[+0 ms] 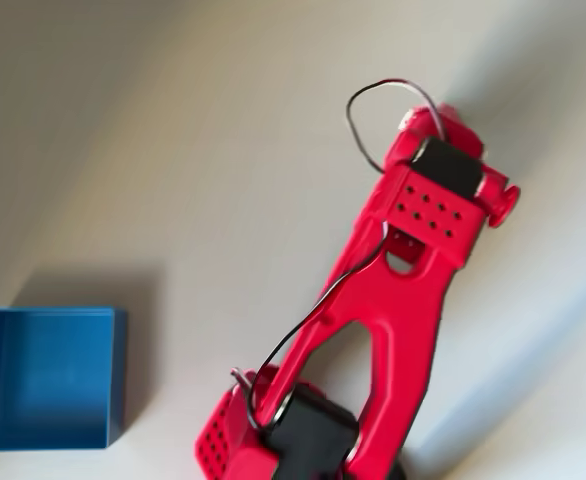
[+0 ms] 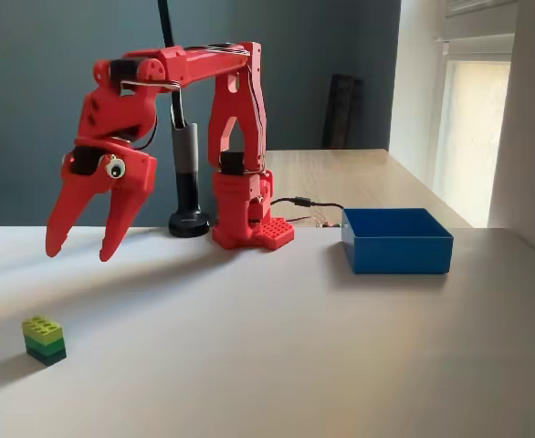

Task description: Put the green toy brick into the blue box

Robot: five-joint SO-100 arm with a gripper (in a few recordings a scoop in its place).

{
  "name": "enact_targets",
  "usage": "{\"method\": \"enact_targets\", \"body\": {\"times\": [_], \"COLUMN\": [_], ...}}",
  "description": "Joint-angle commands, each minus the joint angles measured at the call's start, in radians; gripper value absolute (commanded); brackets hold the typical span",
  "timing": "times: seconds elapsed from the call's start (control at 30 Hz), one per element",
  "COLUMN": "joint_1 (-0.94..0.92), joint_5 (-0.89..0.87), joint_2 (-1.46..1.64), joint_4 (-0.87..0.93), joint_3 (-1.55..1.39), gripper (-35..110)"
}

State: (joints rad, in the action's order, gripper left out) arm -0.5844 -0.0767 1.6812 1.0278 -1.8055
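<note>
In the fixed view the green toy brick (image 2: 44, 338) stands on the white table at the lower left, lime on top and darker green below. My red gripper (image 2: 82, 248) hangs open in the air above and slightly right of the brick, fingers pointing down with nothing between them. The blue box (image 2: 396, 241) sits on the table to the right of the arm's base, its floor bare. In the overhead view the blue box (image 1: 45, 378) lies at the lower left and the red arm (image 1: 393, 300) stretches up to the right.
A black stand with a round foot (image 2: 188, 196) is just left of the red arm base (image 2: 246, 214). A cable (image 2: 306, 203) runs from the base toward the box. A wooden table lies behind.
</note>
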Motion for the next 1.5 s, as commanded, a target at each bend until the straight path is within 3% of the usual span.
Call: {"method": "enact_targets", "body": {"times": [0.0,0.57,1.47], "joint_1": [-0.035,-0.044,-0.052], "joint_5": [-0.025,-0.1,-0.135], "joint_2": [-0.034,-0.258,-0.62], "joint_4": [0.066,0.186,0.215], "joint_3": [0.164,0.419,0.773], "gripper": [27,27,25]}}
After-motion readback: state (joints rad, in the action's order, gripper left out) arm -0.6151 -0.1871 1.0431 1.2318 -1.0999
